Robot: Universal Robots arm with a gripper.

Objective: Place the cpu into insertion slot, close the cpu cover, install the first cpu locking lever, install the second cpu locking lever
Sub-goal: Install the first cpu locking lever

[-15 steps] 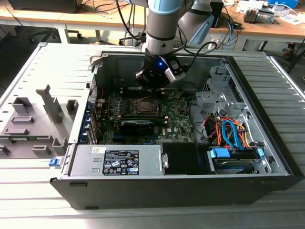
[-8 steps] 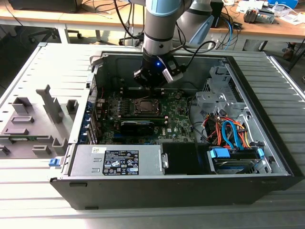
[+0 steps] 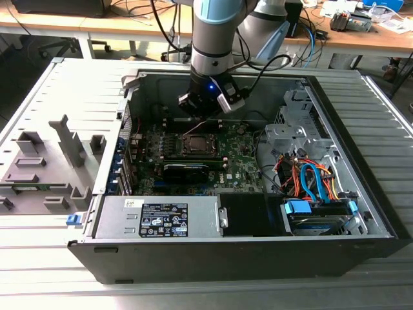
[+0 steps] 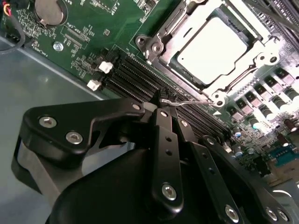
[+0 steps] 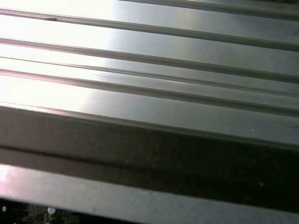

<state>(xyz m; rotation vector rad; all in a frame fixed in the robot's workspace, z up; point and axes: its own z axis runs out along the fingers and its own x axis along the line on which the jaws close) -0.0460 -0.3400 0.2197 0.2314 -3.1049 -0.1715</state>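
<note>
We see our end effector [image 4: 161,106] with its black fingers pressed together beside a thin wire locking lever [image 4: 187,101], which runs from the fingertips toward the corner of the socket frame. In the exterior view the end effector [image 3: 208,111] hangs low inside the open computer case [image 3: 361,194], just above the motherboard [image 3: 242,152].

Just beyond the fingertips in the second wrist view lies the cpu [image 4: 212,50], its pale metal top flat in the insertion slot [image 4: 196,77]. The cpu cover [image 4: 163,42] appears folded down around it, the chip showing through its square window. So we judge the chip placed and the cover closed, with a lever now beside the fingertips.

We judge the lever to be light, springy wire: stiff along its length, slick and narrow, so it could slip from the pads. The free end, beside our fingertips, is the sensible place to grip. The chip and socket pins are fragile; sideways force near them is a risk.

Rows of black memory slots [image 4: 131,77] sit between the end effector and the socket. The case rests on a ribbed metal worktop [image 3: 39,258].
</note>
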